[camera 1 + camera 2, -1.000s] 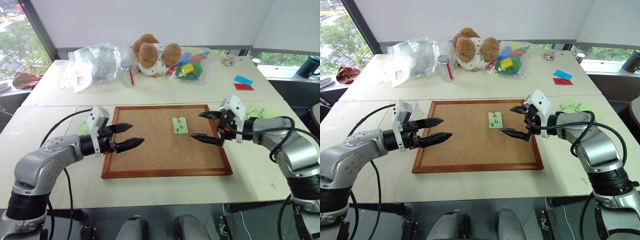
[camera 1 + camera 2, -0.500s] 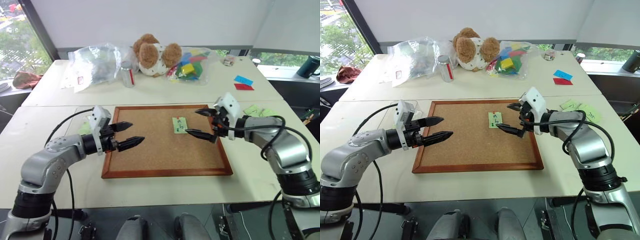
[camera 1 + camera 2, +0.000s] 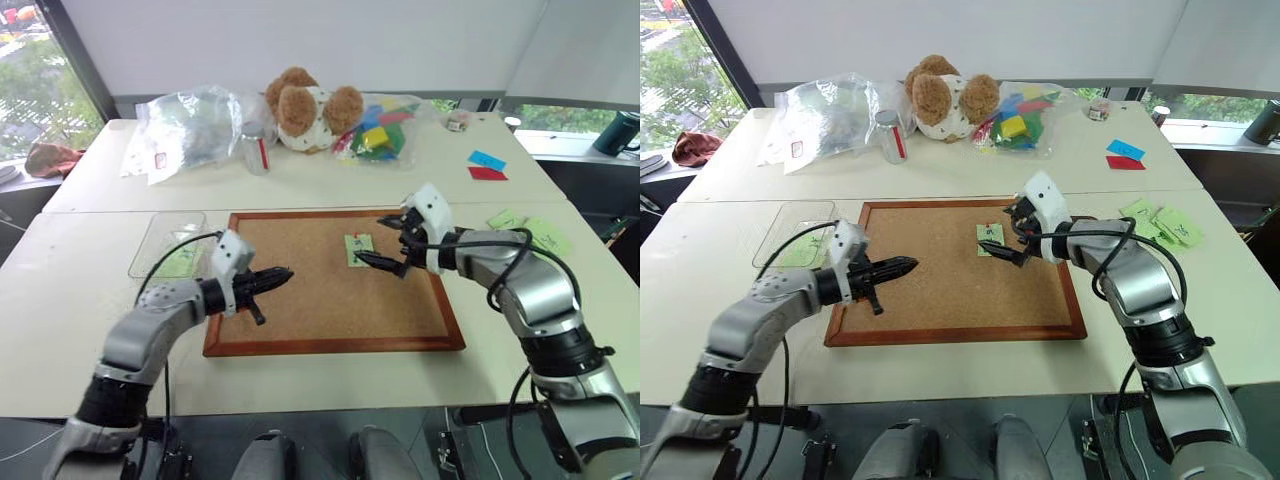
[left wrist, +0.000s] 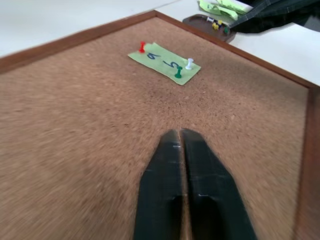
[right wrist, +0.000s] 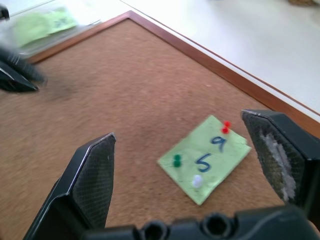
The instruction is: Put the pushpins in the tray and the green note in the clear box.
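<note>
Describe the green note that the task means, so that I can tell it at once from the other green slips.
Find the wood-framed cork board in the middle of the near table. The green note lies on its cork, toward the far edge. Unlike the loose green slips off the board, it carries dark handwriting and three pushpins: red, green, white.

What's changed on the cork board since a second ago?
The left gripper shut its fingers on nothing and pushed further over the cork board. The right gripper, open, moved in over the green note. The note stays pinned by three pushpins.
</note>
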Available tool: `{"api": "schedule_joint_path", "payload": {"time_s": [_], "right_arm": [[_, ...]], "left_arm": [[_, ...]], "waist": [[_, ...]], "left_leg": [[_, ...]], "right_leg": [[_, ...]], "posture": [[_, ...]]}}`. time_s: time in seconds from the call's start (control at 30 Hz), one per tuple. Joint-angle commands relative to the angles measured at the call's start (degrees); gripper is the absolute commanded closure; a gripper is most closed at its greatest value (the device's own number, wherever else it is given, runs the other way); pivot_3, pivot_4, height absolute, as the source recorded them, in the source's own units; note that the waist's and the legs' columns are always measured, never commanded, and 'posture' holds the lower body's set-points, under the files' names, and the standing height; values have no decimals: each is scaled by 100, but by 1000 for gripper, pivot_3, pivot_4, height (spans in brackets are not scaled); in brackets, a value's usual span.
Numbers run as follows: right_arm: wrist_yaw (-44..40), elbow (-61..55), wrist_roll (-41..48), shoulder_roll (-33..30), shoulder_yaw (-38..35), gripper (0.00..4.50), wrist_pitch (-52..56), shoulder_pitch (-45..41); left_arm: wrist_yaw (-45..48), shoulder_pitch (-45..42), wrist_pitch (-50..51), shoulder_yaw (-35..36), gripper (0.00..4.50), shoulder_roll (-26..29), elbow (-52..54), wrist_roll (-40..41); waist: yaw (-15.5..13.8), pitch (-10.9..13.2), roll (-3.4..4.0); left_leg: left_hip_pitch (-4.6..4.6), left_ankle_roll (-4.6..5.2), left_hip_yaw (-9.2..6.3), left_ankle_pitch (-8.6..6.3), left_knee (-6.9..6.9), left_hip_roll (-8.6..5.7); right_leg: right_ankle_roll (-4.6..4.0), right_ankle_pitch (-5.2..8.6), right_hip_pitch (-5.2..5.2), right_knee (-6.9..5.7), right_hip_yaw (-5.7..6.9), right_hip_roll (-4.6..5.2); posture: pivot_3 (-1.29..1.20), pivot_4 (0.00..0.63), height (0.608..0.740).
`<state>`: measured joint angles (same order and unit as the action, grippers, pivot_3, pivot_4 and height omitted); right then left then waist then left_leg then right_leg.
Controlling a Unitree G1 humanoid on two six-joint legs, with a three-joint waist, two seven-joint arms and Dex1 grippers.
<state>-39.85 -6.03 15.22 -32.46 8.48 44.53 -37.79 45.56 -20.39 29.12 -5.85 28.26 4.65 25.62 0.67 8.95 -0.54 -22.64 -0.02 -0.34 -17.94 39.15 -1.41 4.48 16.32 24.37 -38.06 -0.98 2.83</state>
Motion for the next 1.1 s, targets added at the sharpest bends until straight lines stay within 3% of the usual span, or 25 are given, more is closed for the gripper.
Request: {"api": "schedule_joint_path", "payload": {"time_s": [0.03,0.37,0.57,1.0,1.1], "right_arm": [[298,385,-129,262,-25,127,144,-331],[541,2467,-657,1068,186,127,-576,-1078],[437,3190,-854,1309,227,2900,-1019,-1280],[343,3737,-1006,1384,104,2900,-1377,-1461],[327,3807,-1025,1400,94,3708,-1422,-1484]], "left_arm": [[-6,-125,-412,-190,4479,-179,-261,-356],[43,-40,-880,-319,4479,-445,-917,-819],[-21,93,-835,-225,4500,-437,-789,-812],[-65,159,-849,-159,4500,-475,-811,-844],[-72,172,-855,-168,4500,-480,-823,-858]], "waist": [[9,0,0],[15,-2,3],[29,-3,4],[51,-4,7],[51,-4,6]], "left_leg": [[-1,-1,0,0,0,0],[-1,-28,4,16,-3,0],[2,-27,4,16,-2,0],[5,-27,4,16,-5,1],[6,-27,4,16,-5,1]], "right_leg": [[0,0,3,-1,-1,-1],[0,0,6,-4,-2,-3],[0,0,5,-8,-2,-3],[0,0,6,-12,-2,-4],[0,0,6,-11,-3,-4]], "posture": [[0,150,740],[0,150,740],[0,150,740],[0,150,740],[0,150,740]]}}
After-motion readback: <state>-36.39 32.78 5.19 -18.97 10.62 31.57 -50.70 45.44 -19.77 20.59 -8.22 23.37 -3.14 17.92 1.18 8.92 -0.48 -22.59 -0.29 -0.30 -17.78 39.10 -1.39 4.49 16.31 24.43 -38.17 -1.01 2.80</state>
